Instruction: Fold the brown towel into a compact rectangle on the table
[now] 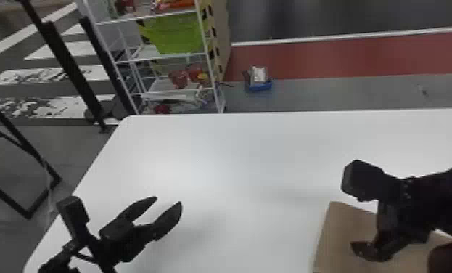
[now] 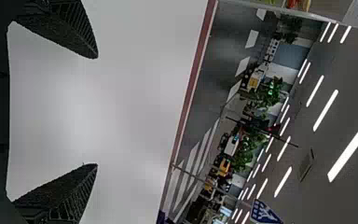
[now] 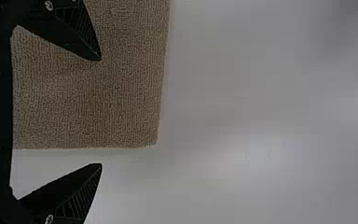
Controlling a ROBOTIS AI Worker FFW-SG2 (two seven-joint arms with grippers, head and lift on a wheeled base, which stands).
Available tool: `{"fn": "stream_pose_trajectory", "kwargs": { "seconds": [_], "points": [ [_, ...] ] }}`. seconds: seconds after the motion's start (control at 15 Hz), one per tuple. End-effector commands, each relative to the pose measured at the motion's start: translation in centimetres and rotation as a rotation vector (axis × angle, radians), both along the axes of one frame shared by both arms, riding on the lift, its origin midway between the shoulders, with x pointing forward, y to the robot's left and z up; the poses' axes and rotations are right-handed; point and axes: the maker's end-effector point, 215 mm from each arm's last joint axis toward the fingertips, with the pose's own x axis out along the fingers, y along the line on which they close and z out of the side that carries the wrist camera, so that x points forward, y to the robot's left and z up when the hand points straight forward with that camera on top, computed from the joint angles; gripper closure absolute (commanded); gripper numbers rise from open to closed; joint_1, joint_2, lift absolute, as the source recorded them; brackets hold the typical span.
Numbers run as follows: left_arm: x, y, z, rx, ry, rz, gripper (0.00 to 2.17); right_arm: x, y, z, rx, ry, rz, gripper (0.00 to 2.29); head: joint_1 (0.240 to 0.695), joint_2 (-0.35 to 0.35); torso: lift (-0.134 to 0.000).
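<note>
So, brown towel partly beneath right end effector.

head view: soft pale sheen on white table, faint diffuse shadow beside left gripper. left wrist view: rows of ceiling lights glow stark white. right wrist view: hazy glare patch on table.

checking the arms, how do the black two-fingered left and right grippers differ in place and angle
The left gripper is over bare white table, while the right gripper is at the brown cloth towel, one finger over it, the other beyond its edge. The left gripper points more level, out across the table; the right gripper points more steeply down. Both are open and empty.
</note>
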Motion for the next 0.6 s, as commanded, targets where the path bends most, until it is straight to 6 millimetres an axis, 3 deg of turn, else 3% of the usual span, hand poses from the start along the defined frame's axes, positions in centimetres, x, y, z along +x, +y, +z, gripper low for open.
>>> {"fn": "stream_pose_trajectory", "kwargs": {
  "seconds": [0.0, 0.53],
  "points": [
    [0.0, 0.1, 0.0, -0.004, 0.0, 0.004, 0.05, 0.1, 0.9, -0.7, -0.012, 0.013, 0.019, 0.07, 0.695, 0.238, -0.134],
    [-0.3, 0.9, -0.3, -0.006, 0.001, 0.018, 0.05, 0.8, 4.9, -1.2, 0.004, 0.027, 0.077, 0.07, 0.695, 0.29, -0.134]
  ]
}}
